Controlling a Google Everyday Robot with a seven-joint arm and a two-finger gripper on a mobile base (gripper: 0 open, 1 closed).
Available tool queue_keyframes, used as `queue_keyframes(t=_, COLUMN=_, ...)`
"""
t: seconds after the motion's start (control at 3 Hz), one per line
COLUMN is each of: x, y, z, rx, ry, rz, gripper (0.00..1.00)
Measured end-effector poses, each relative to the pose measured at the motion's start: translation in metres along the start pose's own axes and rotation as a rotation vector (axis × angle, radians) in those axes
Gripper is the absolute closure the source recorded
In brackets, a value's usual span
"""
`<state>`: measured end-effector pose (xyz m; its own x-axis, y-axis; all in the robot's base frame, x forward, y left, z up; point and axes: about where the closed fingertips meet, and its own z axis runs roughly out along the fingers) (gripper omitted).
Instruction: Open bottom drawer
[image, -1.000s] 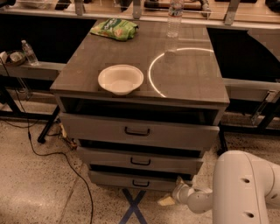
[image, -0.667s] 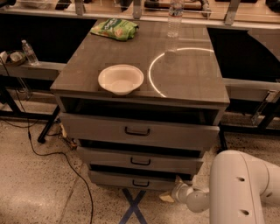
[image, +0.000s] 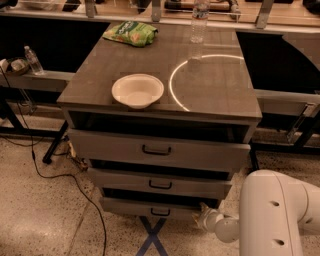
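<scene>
Your gripper (image: 205, 216) sits low by the floor at the right end of the bottom drawer (image: 125, 206). You cannot tell whether it grips anything or whether it touches the drawer front. That drawer is the lowest of the cabinet's (image: 235, 112) 3, with a dark gap above it and its black handle (image: 160, 212) free. The white arm (image: 277, 215) fills your lower right. On the cabinet top you have a white bowl (image: 137, 90), a green bag (image: 131, 33) and a water bottle (image: 199, 20). Blue tape (image: 152, 239) crosses the floor below the drawer.
</scene>
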<state>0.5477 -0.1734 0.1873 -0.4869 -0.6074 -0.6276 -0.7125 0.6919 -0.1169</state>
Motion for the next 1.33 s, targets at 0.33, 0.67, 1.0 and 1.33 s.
queue_keyframes(t=0.33, x=-0.004, y=-0.001, z=-0.005, rx=0.0, ry=0.0, rz=0.0, gripper=1.0)
queue_keyframes(t=0.67, x=-0.004, y=-0.001, z=-0.006, rx=0.0, ry=0.0, rz=0.0, gripper=1.0)
queue_keyframes(t=1.0, x=-0.004, y=-0.001, z=-0.006, rx=0.0, ry=0.001, rz=0.0, gripper=1.0)
queue_keyframes(t=1.33, x=0.014, y=0.002, z=-0.023, rx=0.001, ry=0.061, rz=-0.007, gripper=1.0)
